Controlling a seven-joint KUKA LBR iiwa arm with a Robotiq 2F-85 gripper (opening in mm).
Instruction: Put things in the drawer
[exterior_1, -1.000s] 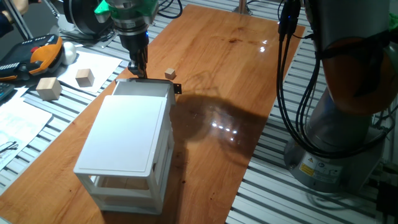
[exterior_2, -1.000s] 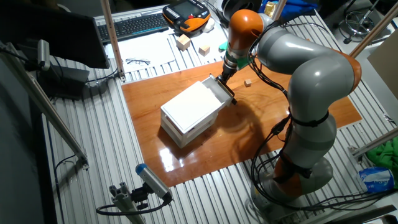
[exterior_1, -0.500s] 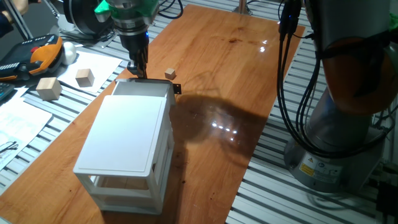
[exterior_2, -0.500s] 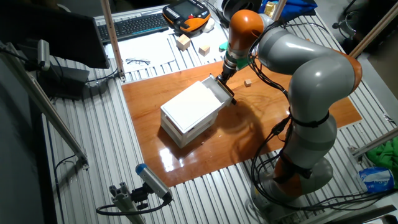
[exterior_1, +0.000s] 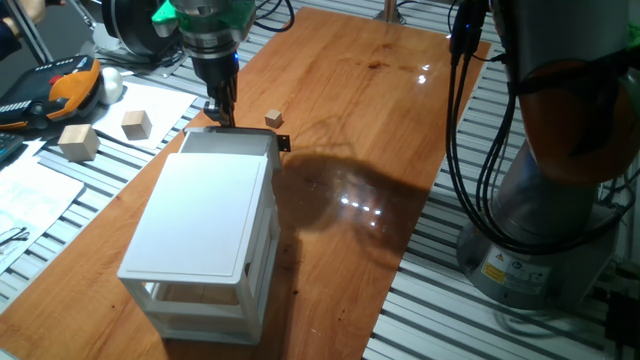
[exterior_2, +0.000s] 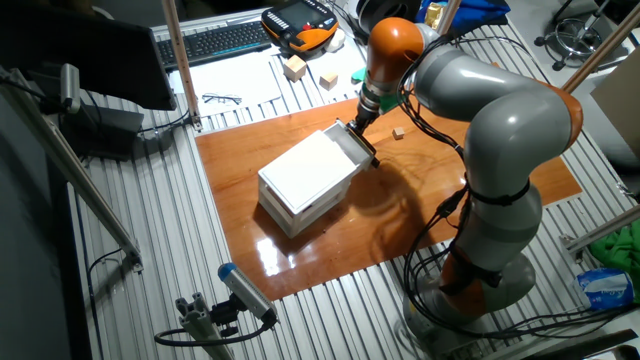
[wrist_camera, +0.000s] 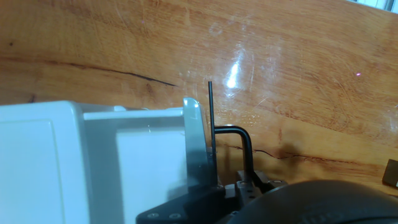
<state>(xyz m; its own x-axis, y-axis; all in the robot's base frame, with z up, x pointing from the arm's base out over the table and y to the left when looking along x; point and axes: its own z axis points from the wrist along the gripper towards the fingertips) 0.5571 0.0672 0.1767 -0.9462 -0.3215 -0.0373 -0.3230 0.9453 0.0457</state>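
The white cabinet (exterior_1: 205, 235) stands on the wooden board with its top drawer (exterior_1: 232, 143) pulled out a little toward the far side. The drawer's black knob (exterior_1: 285, 143) sticks out at its right front corner. My gripper (exterior_1: 220, 112) points straight down at the drawer's far left corner, and its fingers are closed on the drawer's rim. From the other side, the gripper (exterior_2: 357, 122) sits at the drawer (exterior_2: 352, 148) rim. The tiny tan cube (exterior_1: 274, 119) lies on the board just past the drawer, to the right of the gripper. The hand view shows the drawer's front wall (wrist_camera: 193, 134) and black handle (wrist_camera: 239, 142).
Two larger pale wooden blocks (exterior_1: 137, 123) (exterior_1: 78, 142) lie on paper to the left of the board. An orange-and-black controller (exterior_1: 60, 88) and cables sit at the far left. The robot's grey base (exterior_1: 545, 220) and hanging cables stand at the right.
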